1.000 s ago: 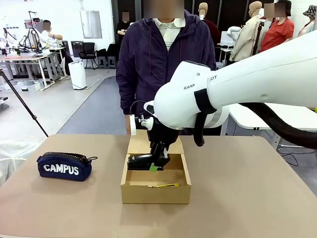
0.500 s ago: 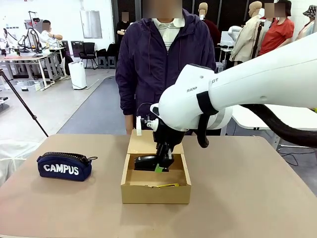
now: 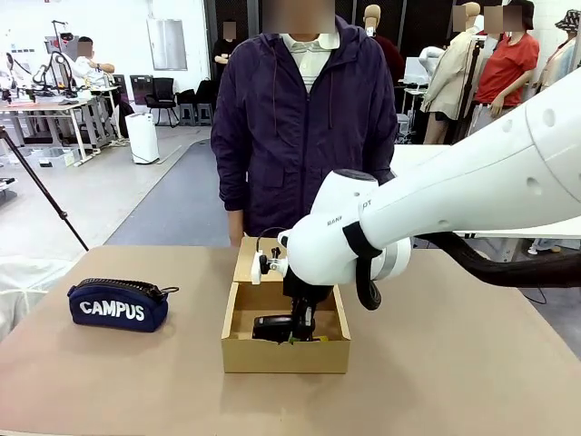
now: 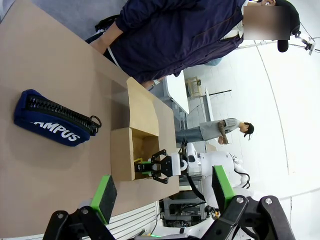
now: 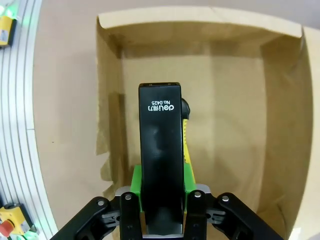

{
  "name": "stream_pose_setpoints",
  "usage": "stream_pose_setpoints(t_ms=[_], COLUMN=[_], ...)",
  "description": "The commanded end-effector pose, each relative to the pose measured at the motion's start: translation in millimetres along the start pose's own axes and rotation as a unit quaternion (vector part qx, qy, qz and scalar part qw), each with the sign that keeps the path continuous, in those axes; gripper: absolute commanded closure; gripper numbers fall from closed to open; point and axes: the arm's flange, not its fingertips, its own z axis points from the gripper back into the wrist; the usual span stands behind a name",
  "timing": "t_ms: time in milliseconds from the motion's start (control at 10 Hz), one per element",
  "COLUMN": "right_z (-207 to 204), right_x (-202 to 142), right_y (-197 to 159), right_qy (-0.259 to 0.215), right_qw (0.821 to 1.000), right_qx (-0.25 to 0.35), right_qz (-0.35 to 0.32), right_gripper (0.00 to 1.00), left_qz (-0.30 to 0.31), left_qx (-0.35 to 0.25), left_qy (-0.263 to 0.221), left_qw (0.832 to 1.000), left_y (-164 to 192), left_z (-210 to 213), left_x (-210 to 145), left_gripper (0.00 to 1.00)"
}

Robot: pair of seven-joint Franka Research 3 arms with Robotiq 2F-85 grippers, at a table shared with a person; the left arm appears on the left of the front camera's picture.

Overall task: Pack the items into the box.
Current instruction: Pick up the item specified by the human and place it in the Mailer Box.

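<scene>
Black stapler [image 5: 160, 145] clamped in right gripper [image 5: 161, 186] jaws, low inside box [image 5: 235, 115]. Yellow knife [image 5: 186, 131] beneath jaws: seat alongside, level, then release. Idle left gripper [image 4: 162, 192]: jaws apart.

The box [image 3: 285, 355] is plain brown cardboard, matt, with slightly rough cut edges. The stapler [image 5: 160, 150] has a smooth black plastic shell with a soft sheen. The pouch [image 3: 118, 309] is navy cloth. The worktop [image 3: 454, 363] is smooth, matt brown. The right arm [image 3: 472, 195] wears glossy white plastic.
</scene>
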Motion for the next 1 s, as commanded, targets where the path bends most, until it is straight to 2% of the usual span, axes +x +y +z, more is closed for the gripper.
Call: stream_pose_setpoints(t_ms=[0,100,200,300,900], right_z=[7.8,7.8,7.8,7.2,17.7], right_x=[6.4,6.4,5.9,4.9,-3.1], right_y=[0.2,0.6,0.3,-0.3,-4.3], right_qy=[0.001,0.001,0.001,0.002,-0.005], right_qw=[1.000,1.000,1.000,1.000,0.999], right_qx=[-0.010,-0.009,-0.007,-0.005,-0.033], right_qz=[-0.011,-0.014,-0.018,-0.021,-0.034], right_gripper=[1.00,0.65,0.09,0.00,0.00], left_qz=[0.000,0.000,0.000,0.000,0.000], left_qx=[-0.010,-0.010,-0.010,-0.010,-0.010], left_qy=[-0.004,-0.004,-0.004,-0.004,-0.004], left_qw=[1.000,1.000,1.000,1.000,1.000], left_y=[-0.9,-0.9,-0.9,-0.9,-0.9], left_z=[0.0,0.0,0.0,0.0,0.0], left_x=[0.5,0.5,0.5,0.5,0.5], left_gripper=[0.00,0.00,0.00,0.00,0.00])
